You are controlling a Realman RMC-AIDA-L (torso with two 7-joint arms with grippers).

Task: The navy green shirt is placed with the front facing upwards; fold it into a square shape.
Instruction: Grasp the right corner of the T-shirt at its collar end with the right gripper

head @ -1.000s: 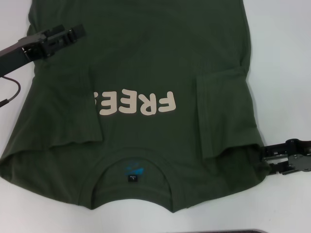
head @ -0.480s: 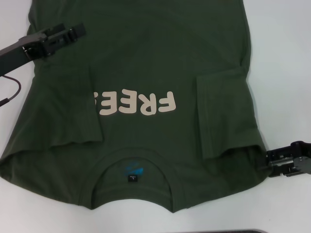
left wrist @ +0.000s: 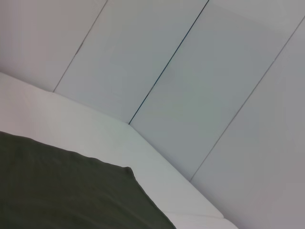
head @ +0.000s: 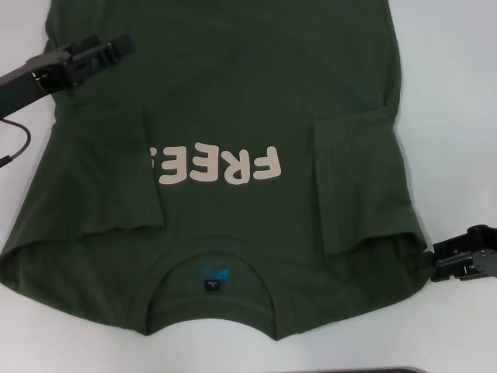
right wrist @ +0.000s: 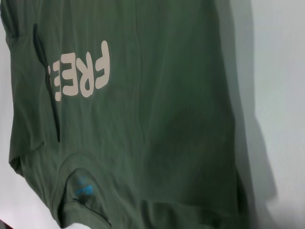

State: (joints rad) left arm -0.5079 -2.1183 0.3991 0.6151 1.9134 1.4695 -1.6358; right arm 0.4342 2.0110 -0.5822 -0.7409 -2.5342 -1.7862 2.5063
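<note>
The navy green shirt [head: 233, 93] lies flat on the white table, front up, collar toward me. Its cream letters [head: 225, 165] read upside down, and the black neck tag [head: 211, 285] shows in the collar. Both sleeves are folded inward over the body, one [head: 116, 179] covering the end of the lettering, the other [head: 357, 179] beside it. My left gripper [head: 124, 47] hovers over the shirt's far left side. My right gripper [head: 435, 262] is closing at the edge of the near right shoulder, holding nothing. The right wrist view shows the shirt [right wrist: 157, 119] and its letters [right wrist: 81, 74]. A corner of the shirt [left wrist: 62, 191] shows in the left wrist view.
White table [head: 458, 93] surrounds the shirt on the right and near sides. A thin black cable [head: 19, 148] loops at the left edge. A dark strip [head: 373, 370] runs along the near edge. Pale wall panels [left wrist: 190, 86] rise behind the table.
My right gripper has moved slightly to the right, at the shirt's shoulder edge. The left gripper has barely moved. The shirt has not moved.
</note>
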